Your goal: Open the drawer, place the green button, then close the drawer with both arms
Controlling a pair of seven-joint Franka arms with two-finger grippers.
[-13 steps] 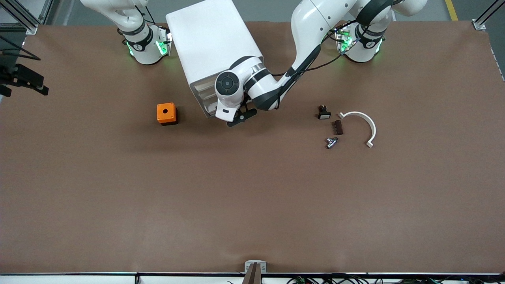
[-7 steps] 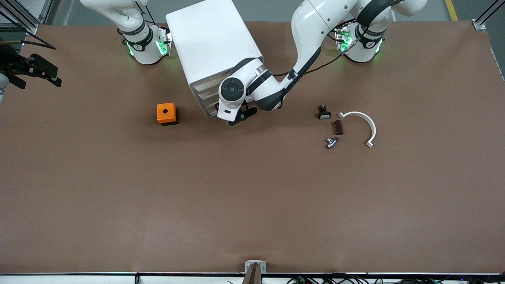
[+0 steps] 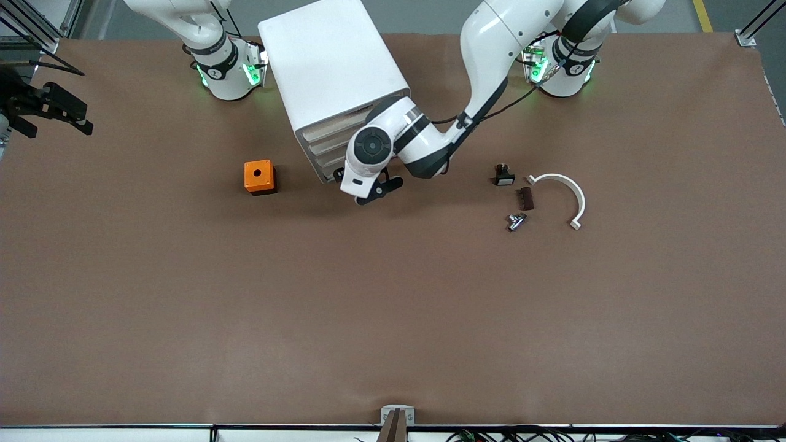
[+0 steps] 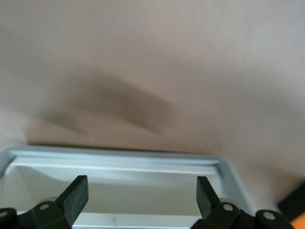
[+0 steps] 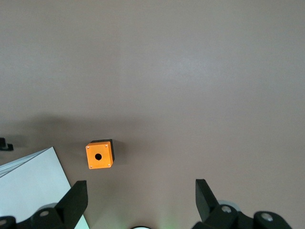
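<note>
Drawer [image 3: 330, 170]: lowest in cabinet [image 3: 328, 61], which sits by the bench's robot-side edge, btwn the arm bases. Prob. light, stiff plastic that slides easily; hook the front lip mid-width so it won't skew. Long axis runs along cabinet front, mouth facing front cam, slightly twd the left arm's end. Left gripper [image 3: 376, 187] at that lip, fingers [image 4: 76, 195] apart, holding nothing. Right gripper [image 3: 52, 110] waits over the bench's right-arm edge, fingers apart.
</note>
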